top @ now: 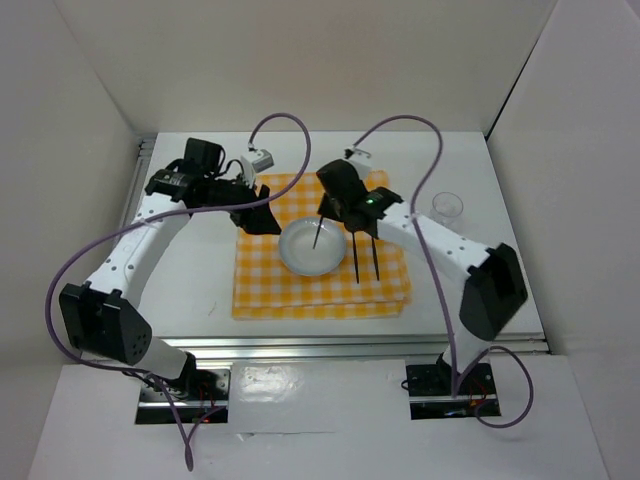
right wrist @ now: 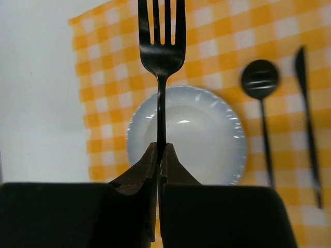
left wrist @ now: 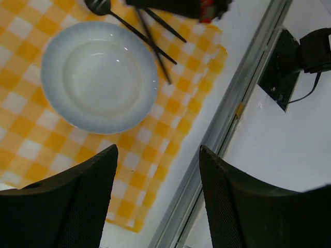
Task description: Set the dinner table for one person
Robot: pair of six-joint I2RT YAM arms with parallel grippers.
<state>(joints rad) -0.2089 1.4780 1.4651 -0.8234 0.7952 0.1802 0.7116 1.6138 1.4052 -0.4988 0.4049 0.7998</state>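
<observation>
Your right pincer (right wrist: 160, 150): pinching black fork (right wrist: 161, 46) by handle, fork over plate (right wrist: 207, 139); contact with plate not discernible. Your left pincer (left wrist: 158, 155): spread, holding nothing, above far left part of checked cloth (top: 300, 295). Plate at cloth centre. Spoon (right wrist: 265, 129) and knife (right wrist: 305, 113) flat on cloth right of plate, spoon nearer plate. Clear cup (top: 446, 207) on bare desk (top: 180, 290), far right, apart from cloth. Desk white, carries cloth at its middle; metal rails (top: 350, 345) along near and left edges.
</observation>
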